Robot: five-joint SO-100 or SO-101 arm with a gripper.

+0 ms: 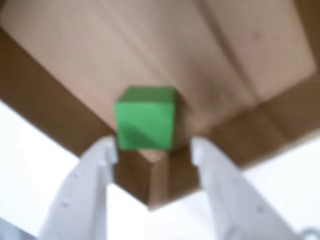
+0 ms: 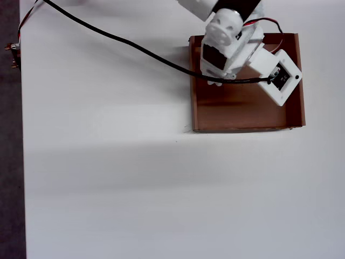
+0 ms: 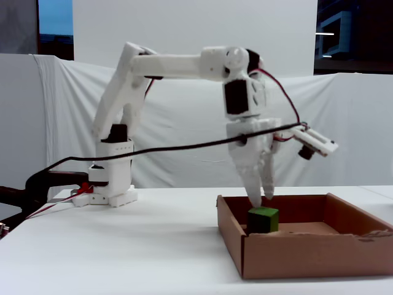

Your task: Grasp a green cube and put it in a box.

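The green cube point(image 1: 146, 119) rests on the floor of the brown cardboard box point(image 1: 240, 45), close to one corner. My gripper point(image 1: 154, 146) is open, its two white fingers spread wider than the cube and holding nothing. In the fixed view the gripper point(image 3: 261, 198) points down just above the cube point(image 3: 263, 219), which sits inside the box point(image 3: 307, 249) near its left wall. In the overhead view the arm covers the cube and the gripper, and only the box point(image 2: 248, 116) shows.
The box stands on a white table point(image 2: 108, 178). A black cable point(image 2: 124, 43) runs across the table's far side to the arm. The arm's base point(image 3: 110, 184) stands at the left in the fixed view. The wrist camera housing point(image 2: 283, 78) hangs over the box.
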